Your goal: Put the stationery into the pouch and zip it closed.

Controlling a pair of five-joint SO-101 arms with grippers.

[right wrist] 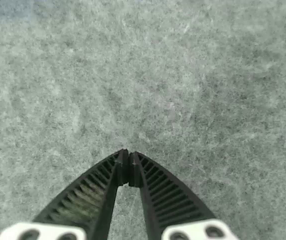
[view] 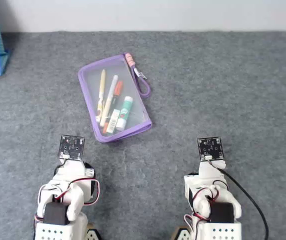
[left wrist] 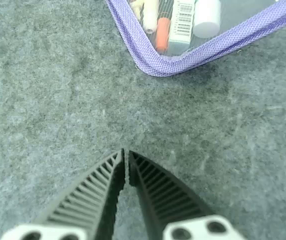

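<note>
Pouch (view: pixel 114 97) whole from above, corner before left hand (left wrist: pixel 125 154); it and right hand (right wrist: pixel 128 159) pinched closed, empty.

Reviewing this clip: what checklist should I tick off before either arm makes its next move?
1. Stationery all inside the pouch: ok; none lies on the grey mat.
2. Zip fully closed: cannot tell; the pouch's edge looks shut in the high view.
3. Left arm, jaws shut and empty: ok.
4. Right arm, jaws shut and empty: ok.
5. Pouch lying apart from both arms: ok.
</note>
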